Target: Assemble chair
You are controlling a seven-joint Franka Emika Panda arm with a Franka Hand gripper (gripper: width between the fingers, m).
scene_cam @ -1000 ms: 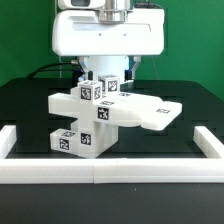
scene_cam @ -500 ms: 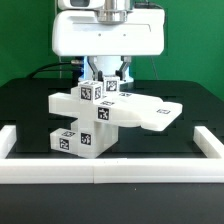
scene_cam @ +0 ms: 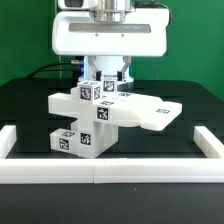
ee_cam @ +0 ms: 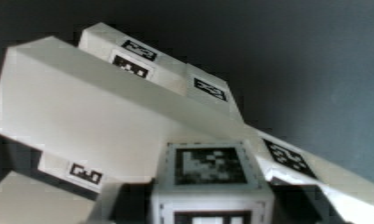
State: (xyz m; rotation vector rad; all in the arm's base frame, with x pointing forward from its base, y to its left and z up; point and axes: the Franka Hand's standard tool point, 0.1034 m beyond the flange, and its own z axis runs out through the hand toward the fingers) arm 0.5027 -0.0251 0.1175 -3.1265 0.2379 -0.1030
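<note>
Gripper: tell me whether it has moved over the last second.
Yes. The gripper's fingers have closed in around the top tagged block.

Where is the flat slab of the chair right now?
In the exterior view, the flat slab juts toward that view's right from the stacked white blocks, raised above the black table.

The chair (scene_cam: pixel 100 112) pieces look like matte white plastic, smooth-faced, with paper-like black-and-white tags. Beneath the chair, the bench (scene_cam: pixel 30 110) is black and faintly glossy. The border rail (scene_cam: pixel 100 172) around the chair is matte white.
</note>
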